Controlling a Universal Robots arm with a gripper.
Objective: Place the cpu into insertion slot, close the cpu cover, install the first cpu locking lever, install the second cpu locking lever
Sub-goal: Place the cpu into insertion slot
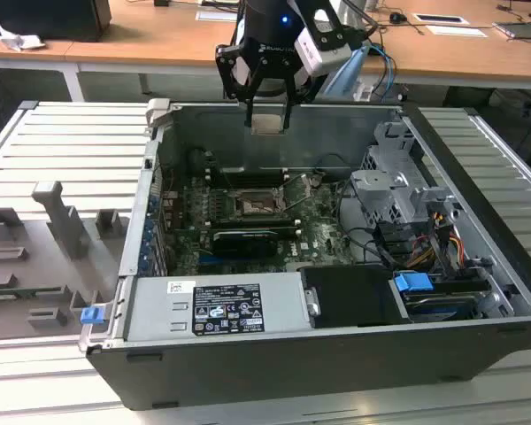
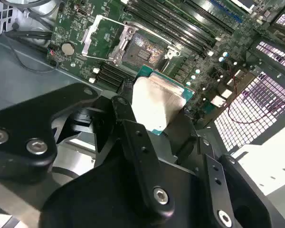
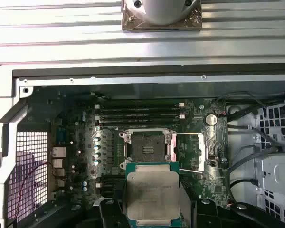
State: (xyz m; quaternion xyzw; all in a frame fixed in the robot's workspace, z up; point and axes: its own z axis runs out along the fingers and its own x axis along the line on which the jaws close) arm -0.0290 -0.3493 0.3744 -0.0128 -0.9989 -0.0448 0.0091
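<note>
One black claw (image 1: pixel 267 119) hangs over the far wall of an open computer case (image 1: pixel 336 363), closed on the cpu (image 1: pixel 267 127), which it pinches by two opposite edges. The chip lies flat between the fingers, pale metal top facing up, well above the green circuit board (image 1: pixel 323 221) and touching nothing else. In both wrist views the cpu (image 3: pixel 153 194) shows its dull, smudged silver top with a thin green edge around it.

Down on the board the insertion slot (image 3: pixel 148 147) stands bare, a dark square with a metal rim. The cpu cover (image 3: pixel 192 149) is swung open to one side of the slot, its big window showing green board through it. Long black memory slots (image 3: pixel 137 113) run in rows beside the socket. A long black card (image 1: pixel 243 239) sits on the board nearer the front of the case. The case rests on a ribbed grey tabletop (image 1: pixel 53 150)
</note>
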